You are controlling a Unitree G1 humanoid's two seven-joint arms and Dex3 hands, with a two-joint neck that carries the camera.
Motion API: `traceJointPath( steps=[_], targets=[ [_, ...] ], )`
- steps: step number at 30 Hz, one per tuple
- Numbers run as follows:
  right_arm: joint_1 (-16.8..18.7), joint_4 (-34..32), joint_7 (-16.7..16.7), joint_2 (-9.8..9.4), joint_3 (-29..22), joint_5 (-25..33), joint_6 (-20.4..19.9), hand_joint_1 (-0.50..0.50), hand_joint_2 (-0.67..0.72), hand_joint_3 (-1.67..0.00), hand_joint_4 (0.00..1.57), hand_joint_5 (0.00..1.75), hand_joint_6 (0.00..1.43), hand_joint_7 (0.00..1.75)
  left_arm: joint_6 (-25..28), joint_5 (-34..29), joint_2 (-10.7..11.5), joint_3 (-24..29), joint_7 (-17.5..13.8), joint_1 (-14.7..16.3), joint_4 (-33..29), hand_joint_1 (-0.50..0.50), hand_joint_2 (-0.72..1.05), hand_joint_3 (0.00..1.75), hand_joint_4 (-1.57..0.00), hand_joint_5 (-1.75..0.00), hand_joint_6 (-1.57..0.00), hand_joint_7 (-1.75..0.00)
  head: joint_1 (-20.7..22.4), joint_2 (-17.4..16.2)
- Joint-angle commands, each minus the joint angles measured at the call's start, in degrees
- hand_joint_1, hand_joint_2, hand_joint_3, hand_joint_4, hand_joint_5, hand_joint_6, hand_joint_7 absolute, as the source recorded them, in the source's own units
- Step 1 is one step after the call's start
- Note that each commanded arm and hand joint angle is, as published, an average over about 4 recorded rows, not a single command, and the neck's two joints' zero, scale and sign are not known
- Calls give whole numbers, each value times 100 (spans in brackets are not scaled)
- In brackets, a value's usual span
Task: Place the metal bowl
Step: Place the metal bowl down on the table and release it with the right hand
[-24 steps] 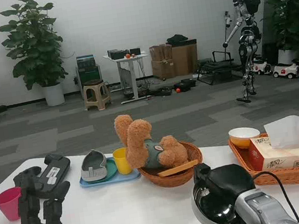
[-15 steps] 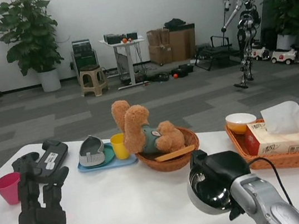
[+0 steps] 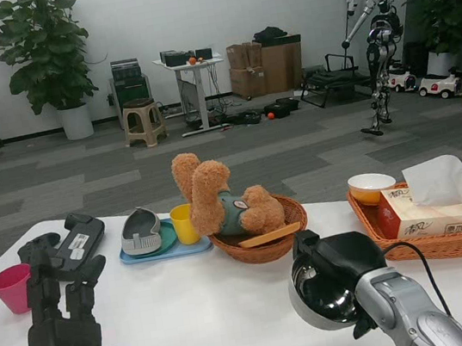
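Steel-bright metal bowl (image 3: 323, 294) held tilted on its side above table (image 3: 209, 315), in front of wicker basket (image 3: 264, 246) with teddy bear (image 3: 224, 213). Right robot hand (image 3: 345, 265) clamps bowl rim from above. Left robot hand (image 3: 64, 337) far to left of basket, fingers spread, holding nothing.

Risk: smooth rim could slip from grip; bowl released tilted may roll or clatter. Drift forward could knock basket.

Hard to tell: fingers inside bowl hidden; bowl underside and gap to table unclear.
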Motion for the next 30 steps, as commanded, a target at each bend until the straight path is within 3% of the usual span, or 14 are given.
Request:
traceJointPath(
  steps=[1,15,18,23,30],
  targets=[
    [44,61,31,17,-31,-10,-16,-25,-38,-135,112,68,57,119,-17,-34,-10,16,12,73,-64,-50,-72,0,-97,-103,0,-2,-1,-9],
    [-106,1085,-2,6,-7,-461,99,-21,-41,-135,110,68,52,124,-17,-38,-10,12,12,73,-58,-50,-72,0,-97,-103,0,-2,-91,-136],
    [-136,1418,-108,22,-16,-529,129,-18,-41,-141,108,75,51,124,-17,-38,-10,10,12,73,-60,-50,-72,0,-97,-103,0,-3,-166,-185],
    [-169,1867,-396,85,-71,-566,134,-17,-41,-143,111,80,36,126,-17,-34,-10,-6,10,73,-64,-50,-72,0,-97,-98,0,-5,-563,-283],
    [-264,2302,-497,184,-218,-586,143,-17,-41,-143,111,90,19,133,-19,-34,5,-17,10,82,-99,-50,-72,0,-97,-100,0,-5,-1031,-519]
  ],
)
